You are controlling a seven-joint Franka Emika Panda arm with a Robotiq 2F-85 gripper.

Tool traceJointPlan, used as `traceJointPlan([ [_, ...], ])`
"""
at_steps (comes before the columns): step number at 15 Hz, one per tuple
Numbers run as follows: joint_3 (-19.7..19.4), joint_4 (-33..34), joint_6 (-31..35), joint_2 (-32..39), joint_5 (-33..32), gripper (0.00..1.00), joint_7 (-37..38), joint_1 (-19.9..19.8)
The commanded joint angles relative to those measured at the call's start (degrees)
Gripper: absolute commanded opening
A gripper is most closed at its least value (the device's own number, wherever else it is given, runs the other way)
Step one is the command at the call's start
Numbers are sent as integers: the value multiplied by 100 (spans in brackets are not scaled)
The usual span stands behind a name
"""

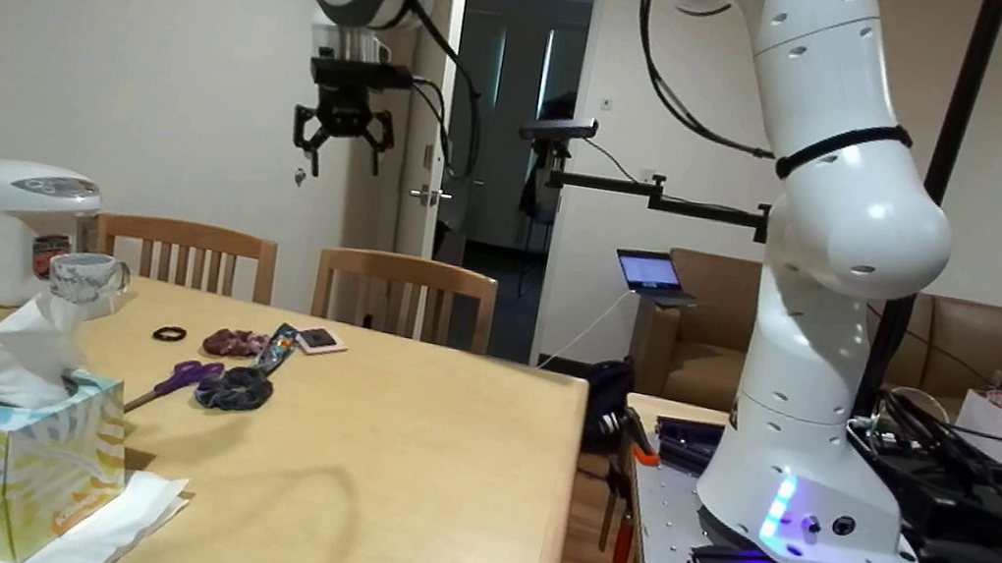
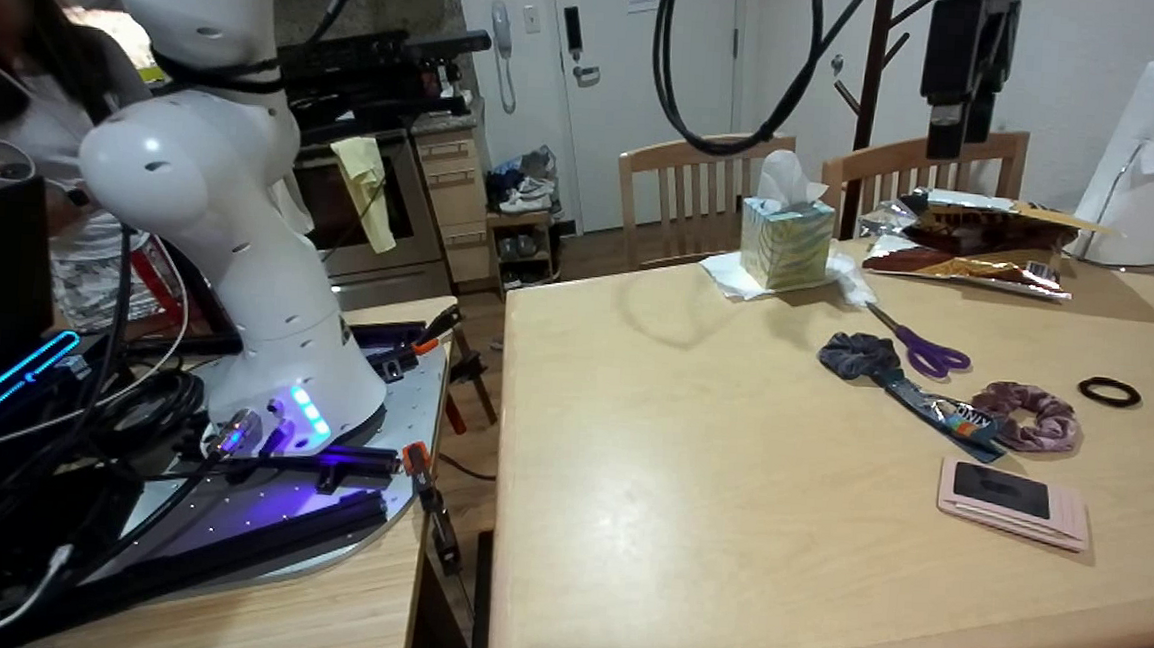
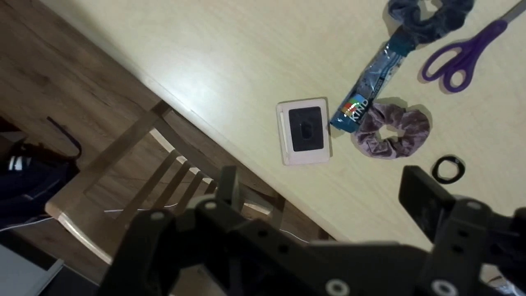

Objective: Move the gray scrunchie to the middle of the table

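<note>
Pale wall (image 1: 119, 46) behind long, rectangular, light tan wooden table (image 2: 669, 450). On it, round, soft, dark gray fabric scrunchie (image 2: 858, 356). Touches one end of narrow, shiny blue KIND packet (image 3: 372, 80); lies just beside purple-handled metal scissors (image 3: 472, 49). Higher up, well apart from scrunchie: black two-fingered gripper (image 1: 346, 161). Hangs with jaws spread wide, pointing down.

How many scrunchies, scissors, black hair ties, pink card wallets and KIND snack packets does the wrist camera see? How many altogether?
Scrunchies: 2 (gray scrunchie, mauve scrunchie)
Scissors: 1 pair
Black hair tie: 1
Pink card wallet: 1
KIND snack packet: 1
Total: 6
</note>
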Motion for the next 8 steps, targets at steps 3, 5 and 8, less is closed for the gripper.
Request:
traceJointPlan([
  [3,233,-1366,219,-1220,-309,100,-1404,-81],
  [5,303,-1633,371,-1468,-205,100,-1969,-133],
  [8,403,-2040,733,-1747,-9,100,-2780,-185],
])
